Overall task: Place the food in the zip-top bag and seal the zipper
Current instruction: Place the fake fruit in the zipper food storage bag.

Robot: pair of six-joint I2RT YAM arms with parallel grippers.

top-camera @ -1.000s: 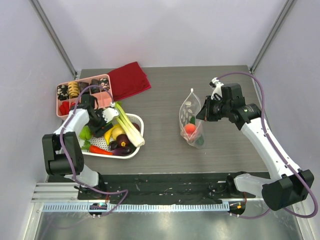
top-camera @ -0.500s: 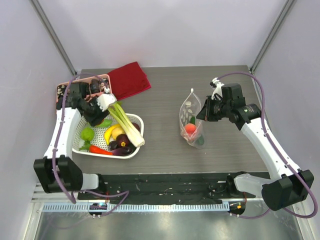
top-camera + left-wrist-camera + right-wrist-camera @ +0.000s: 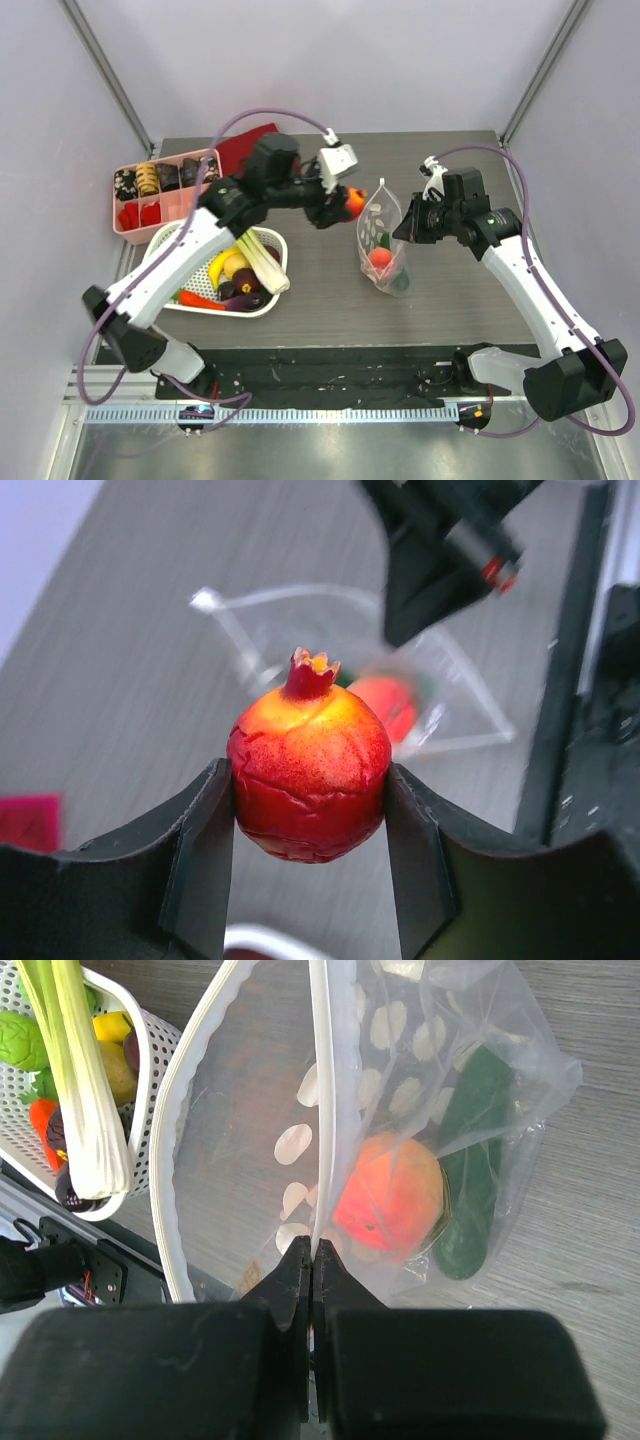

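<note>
Two toys are already inside the zip-top bag (image 3: pixel 380 225): a peach (image 3: pixel 390 1195) and, touching it, a green cucumber (image 3: pixel 468 1195), both low in the pouch. The bag sits right of centre on the table (image 3: pixel 330 290) with its mouth gaping. The zipper (image 3: pixel 319 1080) is unsealed, its two strips well apart along most of their length. The right gripper (image 3: pixel 312 1260) has its fingers pressed flat together on one lip of the mouth and holds that lip up.

A third piece, a red-orange toy pomegranate (image 3: pixel 310 765), is in the air just beside the bag's open mouth. It is clamped by its sides between the fingers of the left gripper (image 3: pixel 308 800), crown uppermost. The top view shows it beside the opening, not yet over it.

Further left, the white basket (image 3: pixel 255 312) holds a leek (image 3: pixel 258 255), a banana (image 3: pixel 222 268), an eggplant (image 3: pixel 245 292) and a long red piece (image 3: pixel 200 300). The right wrist view also shows green toys there. A pink compartment tray (image 3: pixel 135 230) and a red cloth (image 3: pixel 232 152) lie at the far left.

Assessment: loading is partly done. The pomegranate is about to go in, and at least four basket items are yet to be moved. Sealing has not begun, and the mouth must be released and pressed along its full length.
</note>
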